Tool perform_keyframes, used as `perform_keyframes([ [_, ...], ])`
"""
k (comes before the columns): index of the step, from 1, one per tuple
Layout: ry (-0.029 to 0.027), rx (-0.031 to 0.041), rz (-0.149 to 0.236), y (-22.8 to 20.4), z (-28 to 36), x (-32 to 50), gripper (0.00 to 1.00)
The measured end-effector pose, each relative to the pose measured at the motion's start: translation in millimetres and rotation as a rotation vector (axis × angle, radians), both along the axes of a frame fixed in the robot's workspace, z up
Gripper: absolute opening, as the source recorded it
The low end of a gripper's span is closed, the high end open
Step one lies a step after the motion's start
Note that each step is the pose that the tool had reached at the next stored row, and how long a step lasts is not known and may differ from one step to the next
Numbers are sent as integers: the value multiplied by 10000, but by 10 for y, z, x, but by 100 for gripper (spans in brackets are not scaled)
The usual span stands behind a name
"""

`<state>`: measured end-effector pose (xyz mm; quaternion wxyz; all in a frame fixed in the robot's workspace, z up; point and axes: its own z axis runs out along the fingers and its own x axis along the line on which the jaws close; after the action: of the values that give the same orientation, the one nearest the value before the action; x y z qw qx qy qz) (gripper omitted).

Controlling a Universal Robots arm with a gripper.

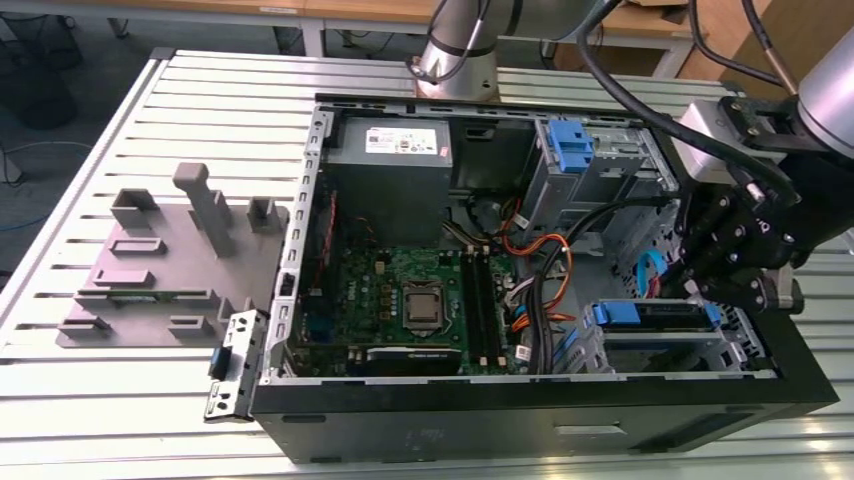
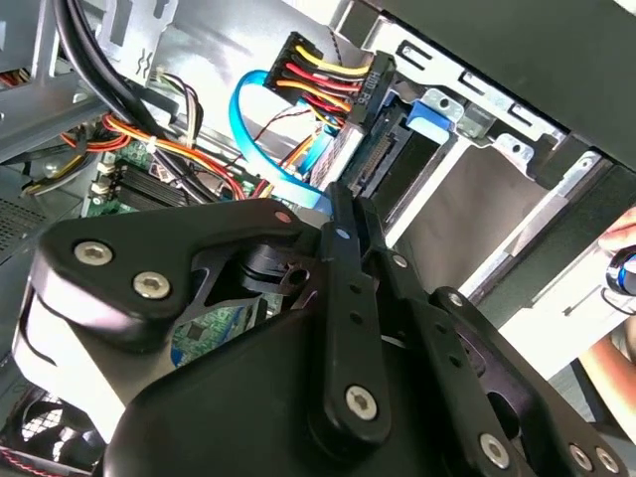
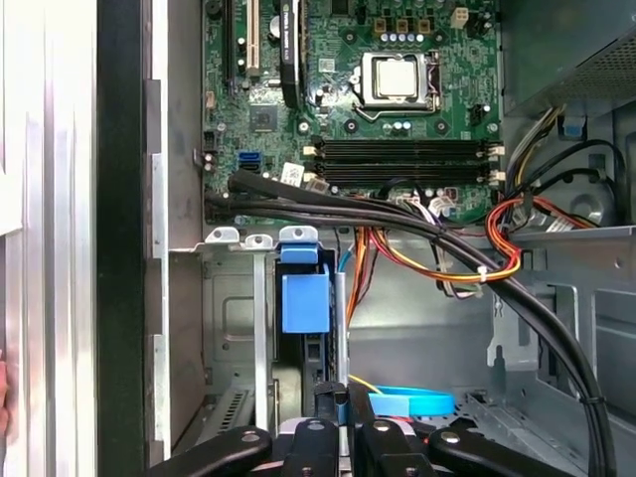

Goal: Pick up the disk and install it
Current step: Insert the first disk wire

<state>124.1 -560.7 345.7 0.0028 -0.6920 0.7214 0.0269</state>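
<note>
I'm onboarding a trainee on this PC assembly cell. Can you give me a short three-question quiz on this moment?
1. True or false: the computer case lies open, with its motherboard exposed.
2. In the exterior view, where is the pincer?
A. Over the grey fixture plate outside the case
B. At the case's end on the exterior view's right, close above the disk in its bay
C. Over the power supply
3. Fill in: the plastic tab on the disk's end is coloured ____.

Key: 1 true; 2 B; 3 blue.
</note>
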Motion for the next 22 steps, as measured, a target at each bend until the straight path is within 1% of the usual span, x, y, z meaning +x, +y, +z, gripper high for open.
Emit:
perform_keyframes([
  [2,0,-3,-2,-7,0,6,16],
  [5,0,-1,-6,-34,-3,12,16],
  [9,0,1,-6,-54,-12,13,16],
  [12,0,-1,-5,-59,-23,13,16],
  [15,0,-1,-5,-59,-48,13,16],
  [19,0,-3,-5,-59,-50,13,16],
  [22,0,1,-6,-69,-57,13,16],
])
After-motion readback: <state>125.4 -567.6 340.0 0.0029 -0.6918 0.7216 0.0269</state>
